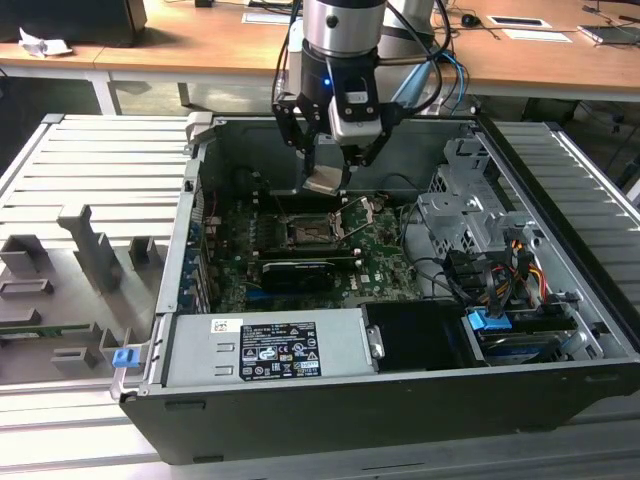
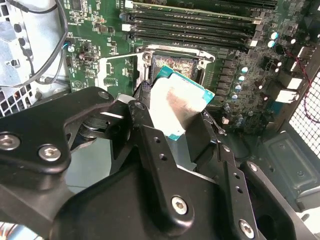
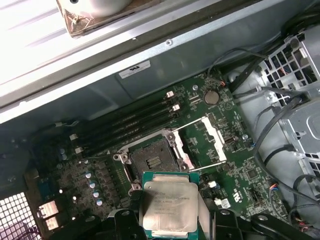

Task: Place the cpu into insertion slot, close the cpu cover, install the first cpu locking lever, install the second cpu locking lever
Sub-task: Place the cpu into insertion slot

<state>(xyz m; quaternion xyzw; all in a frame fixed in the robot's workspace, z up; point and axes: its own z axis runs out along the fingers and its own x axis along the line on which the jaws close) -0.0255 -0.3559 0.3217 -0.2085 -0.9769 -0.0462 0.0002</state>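
Bench: lying grey and ribbed, carrying one open computer case laid on its side.
Room: showing a wooden rear bench running behind the case, holding papers and small items.
Fixtures: standing as several grey blocks on the bench at the exterior view's left, with one blue clip sitting by the case corner.
Arm: reaching down into the case, count one.
Hand: clamping one cpu by two opposite edges, fingers closed to chip width, gripping nothing else.
cpu: hanging tilted over the green board, above the far edge of the socket, not seated.
Insertion slot: lying dark and bare with contacts exposed, count one.
cpu cover: lying flipped open just beside the slot, one frame with a cut-out window.
Memory slots: running in a row beside the slot, looking like four.
Black card: lying long across the board, count one.
Power supply: sitting grey at the case front with its labelled face up, count one.
Coin cell: sitting on the board near the cover, count one.
Cables: bundling at the exterior view's right, too tangled for counting.
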